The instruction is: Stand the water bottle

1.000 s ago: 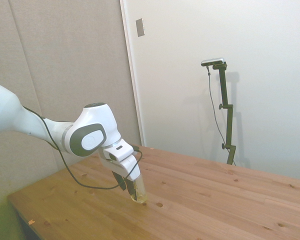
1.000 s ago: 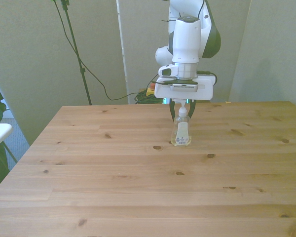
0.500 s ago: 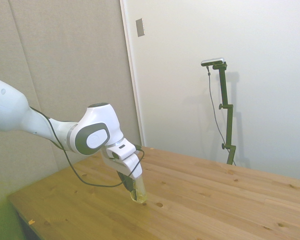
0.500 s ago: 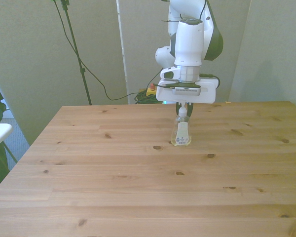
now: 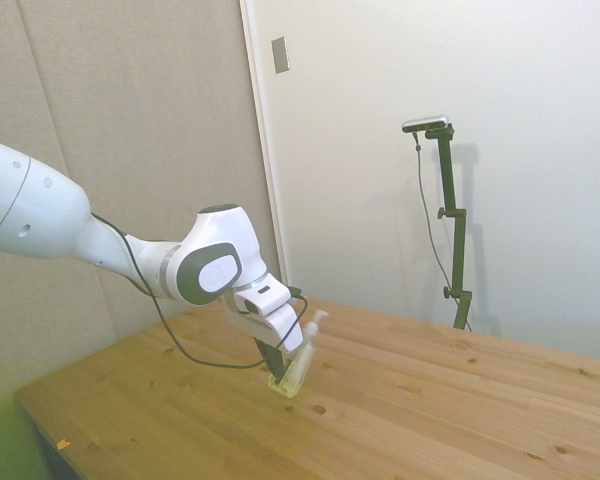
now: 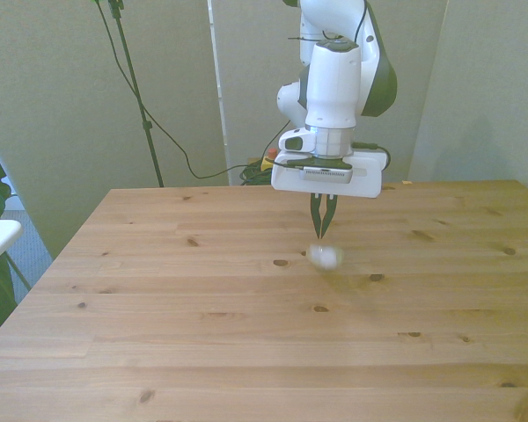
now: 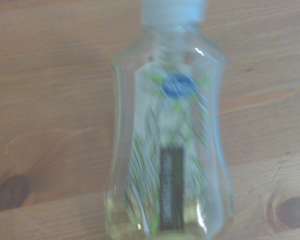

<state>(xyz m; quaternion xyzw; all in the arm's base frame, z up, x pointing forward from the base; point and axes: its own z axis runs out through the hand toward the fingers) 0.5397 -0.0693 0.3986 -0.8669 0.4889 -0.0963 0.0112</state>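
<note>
The white arm (image 5: 100, 240) came in from the side view's left, w/ a big round joint (image 5: 215, 270) bent down toward the table. A black cable (image 5: 180, 340) hung in a loop under the arm. The wrist was tipped, so the gripper (image 5: 277, 362) pointed down & a bit forward. In the front view the flat white hand block (image 6: 327, 176) sat level, w/ the gripper (image 6: 322, 221) under it. The two dark fingers (image 6: 318, 211) hung straight down, nearly touching, tips close together. They held nothing & stayed just above the table.
</note>
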